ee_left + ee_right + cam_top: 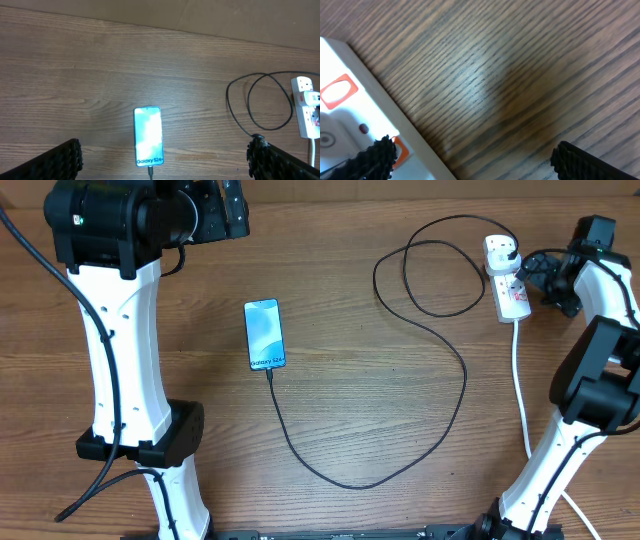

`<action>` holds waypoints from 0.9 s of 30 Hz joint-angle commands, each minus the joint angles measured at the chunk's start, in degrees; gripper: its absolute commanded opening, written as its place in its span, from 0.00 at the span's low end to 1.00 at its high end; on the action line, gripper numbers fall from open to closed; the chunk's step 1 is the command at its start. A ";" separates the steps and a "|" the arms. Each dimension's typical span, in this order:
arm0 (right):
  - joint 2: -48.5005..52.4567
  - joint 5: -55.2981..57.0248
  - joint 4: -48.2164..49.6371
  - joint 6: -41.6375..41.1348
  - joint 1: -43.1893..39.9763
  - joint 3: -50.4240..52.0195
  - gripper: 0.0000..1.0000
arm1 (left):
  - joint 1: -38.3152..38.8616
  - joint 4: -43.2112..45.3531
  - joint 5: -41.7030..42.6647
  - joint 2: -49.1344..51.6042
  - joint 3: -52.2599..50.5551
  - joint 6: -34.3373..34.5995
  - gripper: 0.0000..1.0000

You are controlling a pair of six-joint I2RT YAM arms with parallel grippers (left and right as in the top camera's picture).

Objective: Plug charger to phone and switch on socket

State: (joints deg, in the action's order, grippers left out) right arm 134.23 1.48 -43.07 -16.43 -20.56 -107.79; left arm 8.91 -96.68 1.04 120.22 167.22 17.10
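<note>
The phone (264,334) lies flat on the wooden table with its screen lit; it also shows in the left wrist view (148,135). The black charger cable (440,425) has its connector tip in the phone's near short edge (150,171). It loops across the table to the far end of the white socket (508,280). My left gripper (235,210) hangs open and empty high above the phone (165,150). My right gripper (530,275) is open at the socket's right side. In the right wrist view (470,160) its left finger lies over an orange-red switch on the socket (350,110).
The socket's thick white lead (521,395) runs toward the table's near edge beside the right arm. The charger cable makes a wide loop (430,275) left of the socket. The left arm's base (150,430) stands at the near left.
</note>
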 commanded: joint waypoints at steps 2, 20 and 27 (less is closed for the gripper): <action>1.53 1.88 -0.13 -2.08 0.94 -2.91 1.00 | 0.07 -0.11 0.02 0.42 0.11 -0.83 0.99; 1.55 -3.10 -1.07 -1.31 1.22 -2.78 1.00 | 0.07 -0.11 0.02 0.42 0.13 -0.83 1.00; 1.57 -3.08 -1.07 -1.11 2.67 -1.81 1.00 | 0.07 -0.11 0.02 0.42 0.13 -0.83 1.00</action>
State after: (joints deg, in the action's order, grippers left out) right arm 134.65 0.62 -43.92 -17.98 -19.84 -108.97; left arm 8.91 -96.68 1.02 120.25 167.22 17.12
